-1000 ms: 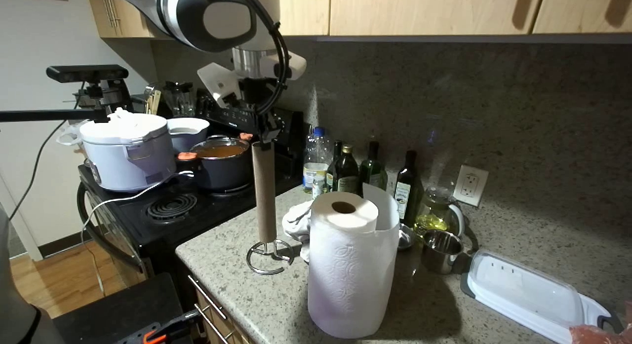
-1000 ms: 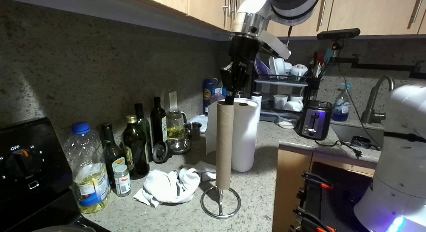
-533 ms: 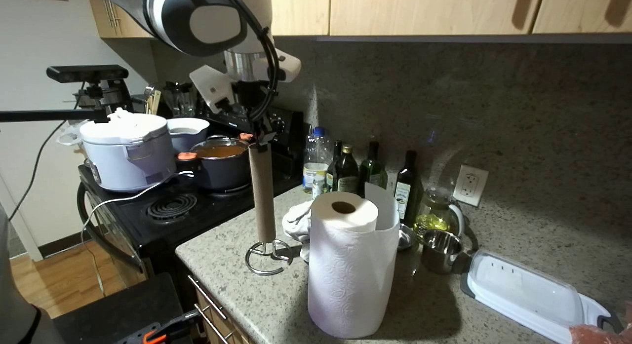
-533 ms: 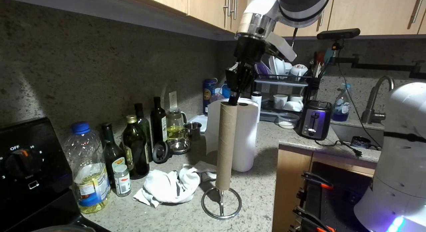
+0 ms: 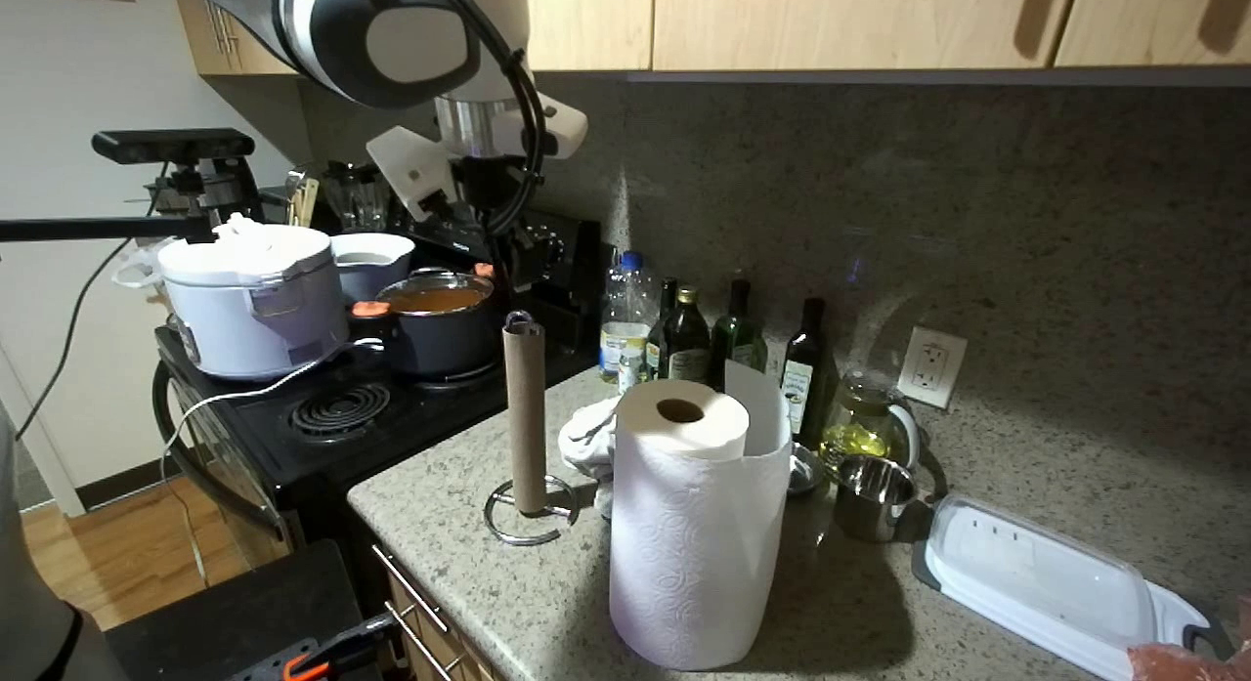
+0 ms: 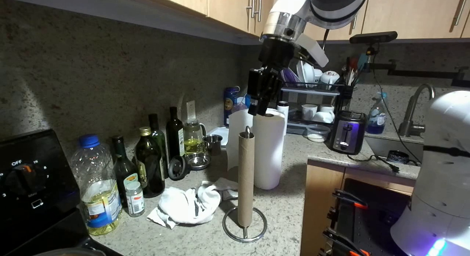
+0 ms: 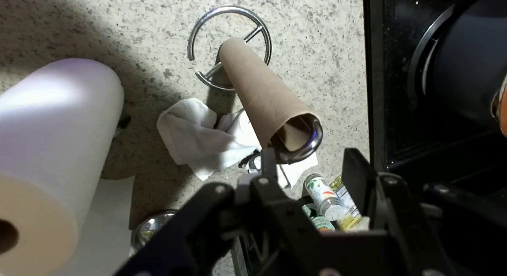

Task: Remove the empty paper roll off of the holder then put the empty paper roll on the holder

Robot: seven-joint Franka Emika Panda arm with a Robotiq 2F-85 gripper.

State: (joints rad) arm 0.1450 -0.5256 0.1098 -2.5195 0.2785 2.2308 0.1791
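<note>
2 fingers [image 7: 359,181] are spread, nothing gripped: gripper [image 7: 310,159] is released above the empty paper roll [image 6: 246,180], clear of it in both exterior views. Roll is kept upright by the holder [image 6: 245,234]: post is run through the tube, loop [image 7: 316,137] shown at its top, lower end apparently seated on the ring base [image 7: 267,40]. Holder is set near the front corner of the counter [image 5: 430,505], by the stove [image 5: 435,424]. White towel roll [image 5: 684,554] is stood on end farther from that corner, presumably wide enough without a post. Put-back judged done; straight lift is called for next, so the loop isn't caught.
</note>
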